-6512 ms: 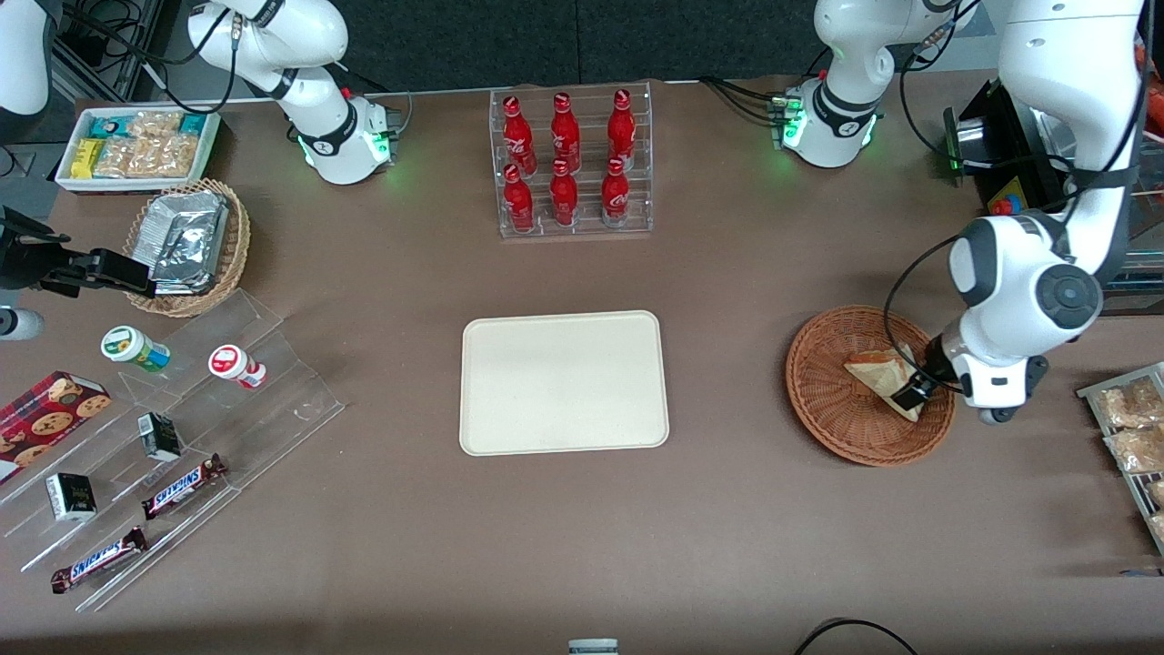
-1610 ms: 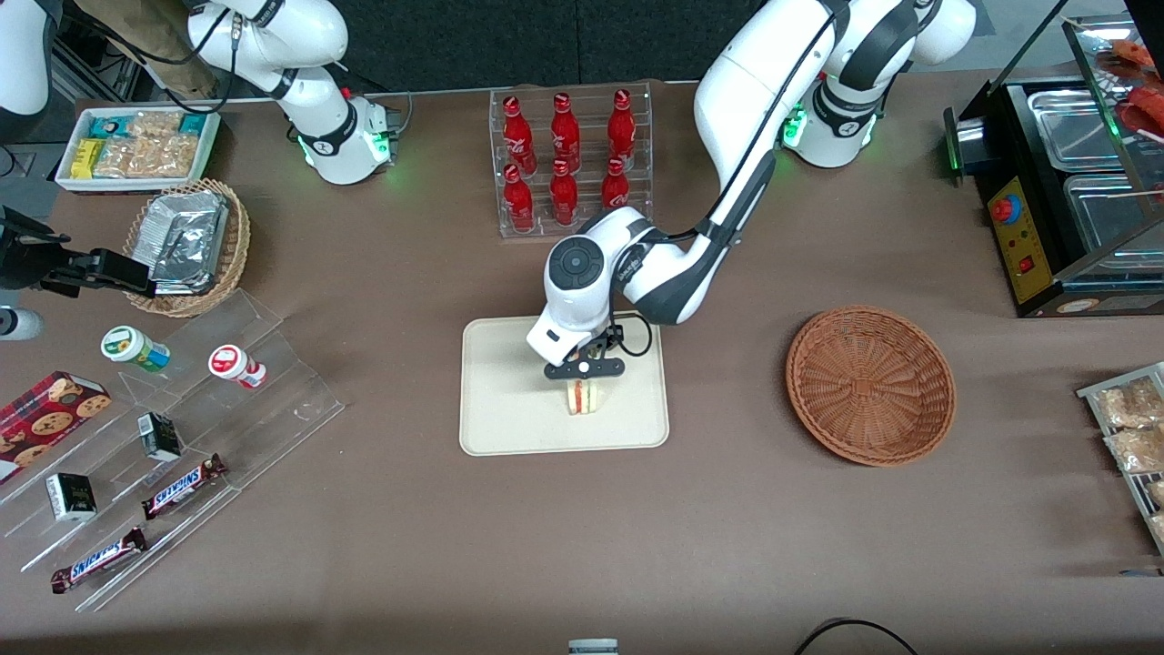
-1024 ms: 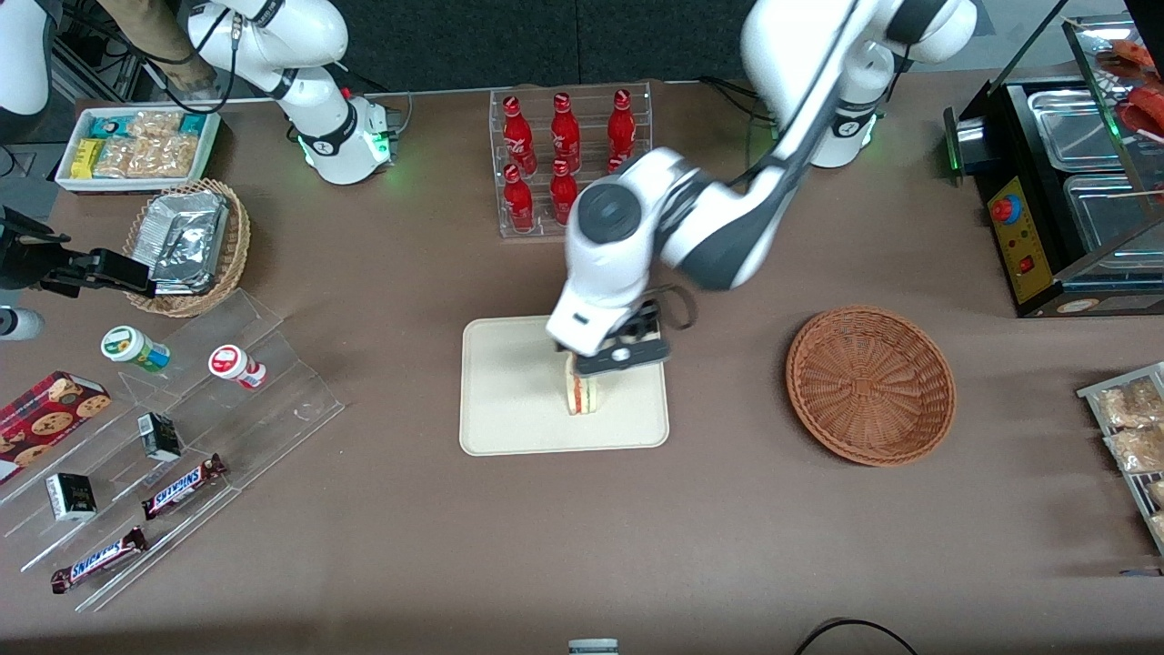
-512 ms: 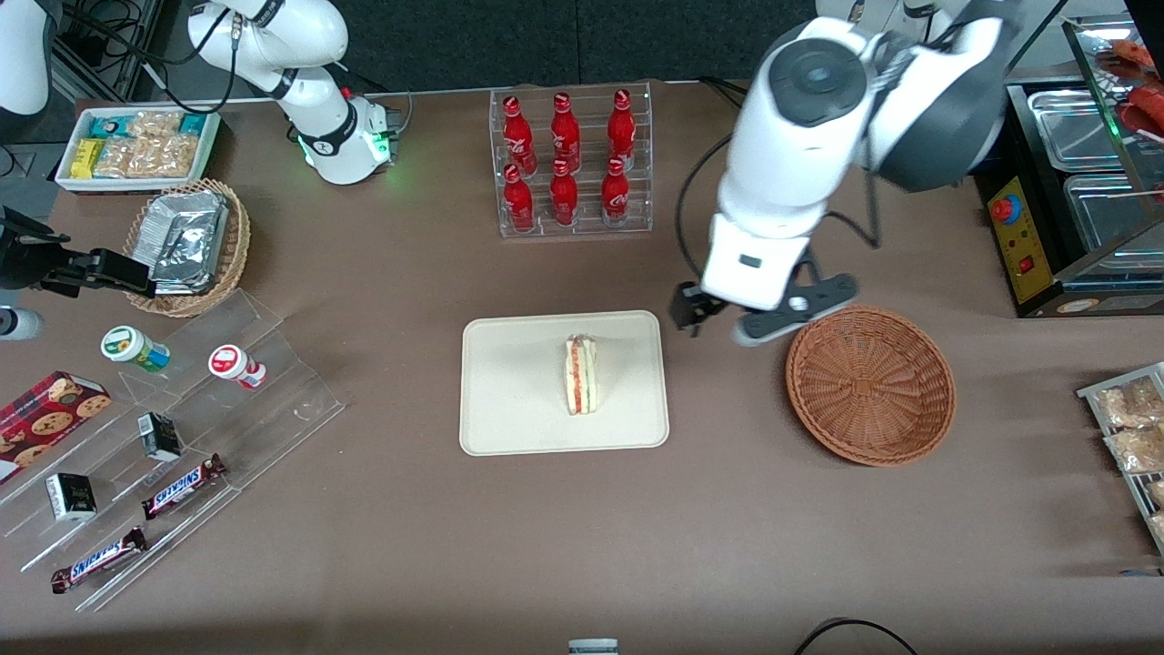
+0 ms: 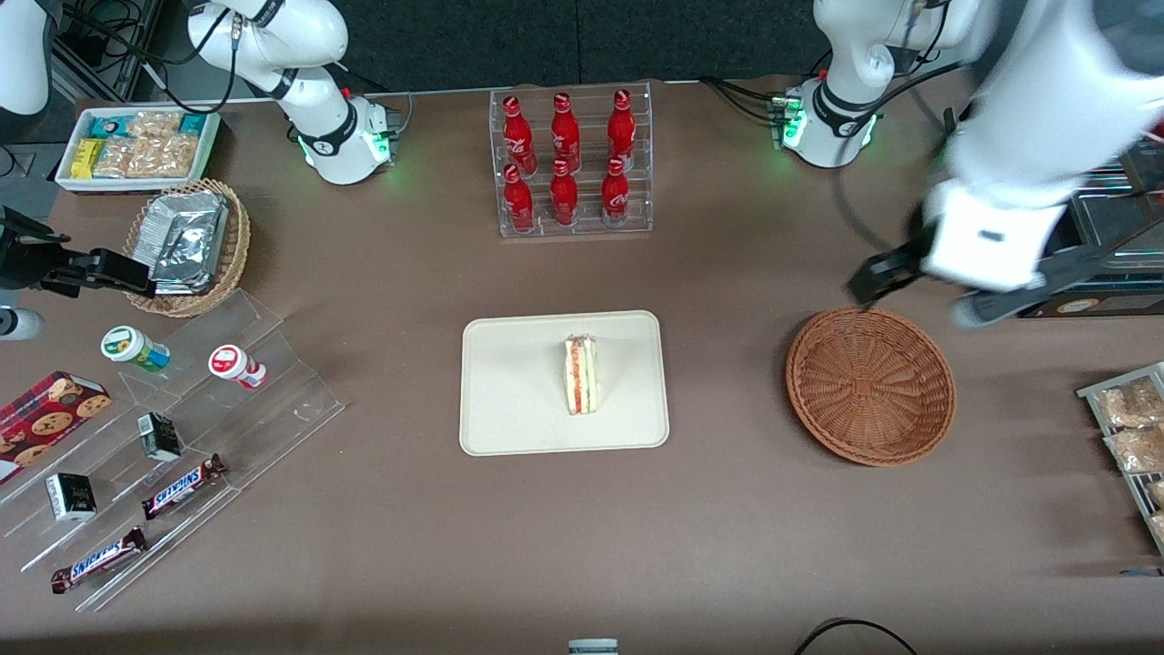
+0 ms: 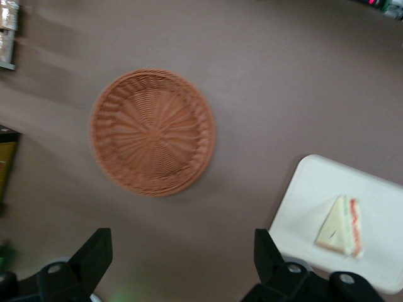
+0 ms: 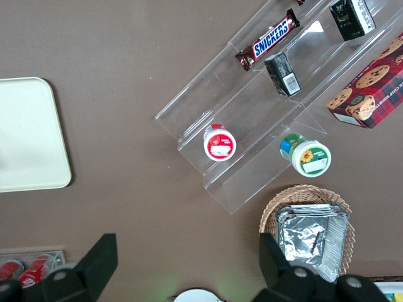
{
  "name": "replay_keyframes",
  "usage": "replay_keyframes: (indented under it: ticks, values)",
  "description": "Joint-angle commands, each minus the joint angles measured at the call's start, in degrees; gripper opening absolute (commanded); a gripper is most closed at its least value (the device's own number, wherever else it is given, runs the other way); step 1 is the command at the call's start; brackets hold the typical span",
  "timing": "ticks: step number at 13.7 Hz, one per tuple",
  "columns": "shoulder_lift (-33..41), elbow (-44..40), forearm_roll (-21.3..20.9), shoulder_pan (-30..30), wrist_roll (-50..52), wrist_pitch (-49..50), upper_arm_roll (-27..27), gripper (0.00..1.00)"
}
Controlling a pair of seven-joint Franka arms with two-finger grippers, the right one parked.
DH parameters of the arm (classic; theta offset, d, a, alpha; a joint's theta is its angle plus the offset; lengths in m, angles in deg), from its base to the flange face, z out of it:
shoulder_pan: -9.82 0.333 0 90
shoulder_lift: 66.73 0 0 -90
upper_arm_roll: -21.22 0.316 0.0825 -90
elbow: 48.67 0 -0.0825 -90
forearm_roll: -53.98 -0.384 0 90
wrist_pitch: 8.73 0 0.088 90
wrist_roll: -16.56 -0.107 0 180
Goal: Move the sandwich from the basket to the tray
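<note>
I've pulled my gripper (image 5: 918,296) up and away from the tray (image 5: 509,409) to hover spread open and empty above the basket (image 5: 870,385), leaving the sandwich (image 5: 580,375) on the tray, so placement looks done.

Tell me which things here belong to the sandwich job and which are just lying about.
Job: sandwich, on the tray; basket; gripper, fingers open, above the table by the basket.
Lying about: cola bottles, Snickers bars, foil packets, cookie box.
</note>
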Motion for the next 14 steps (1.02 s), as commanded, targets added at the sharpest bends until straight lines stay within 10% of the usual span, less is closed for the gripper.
replay_keyframes:
  ticks: [1, 14]
  values:
    - [5.53, 3.33, 2.43, 6.25, -11.21, 4.23, -0.84, 0.99]
    - [15.65, 13.19, 1.75, 11.8, -33.67, 4.34, -0.56, 1.0]
